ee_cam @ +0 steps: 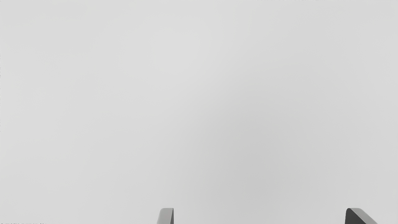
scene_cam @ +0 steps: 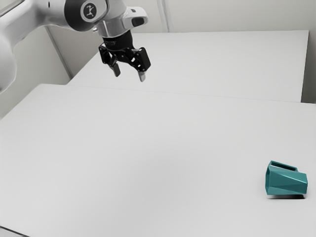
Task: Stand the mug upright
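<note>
While we see the mug (scene_cam: 286, 181) lying on its side on the tabletop (scene_cam: 138, 163) at the exterior view's near right, our released fingers (scene_cam: 130, 76) hang at that view's far left, well above the tabletop. Our wrist view shows the fingers (ee_cam: 261, 216) spread over pale tabletop.

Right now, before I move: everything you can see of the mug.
The mug is teal, with flat angular facets and a slight sheen, like glazed ceramic or plastic. It lies on its side on the white table, near the exterior view's right edge, its long axis roughly across that view. What looks like the handle, a bar over a narrow slot, is uppermost. I can't tell for certain which end is the mouth, nor whether it's empty. A dark shadow runs beneath it. The open gripper is well away, not touching it.
</note>
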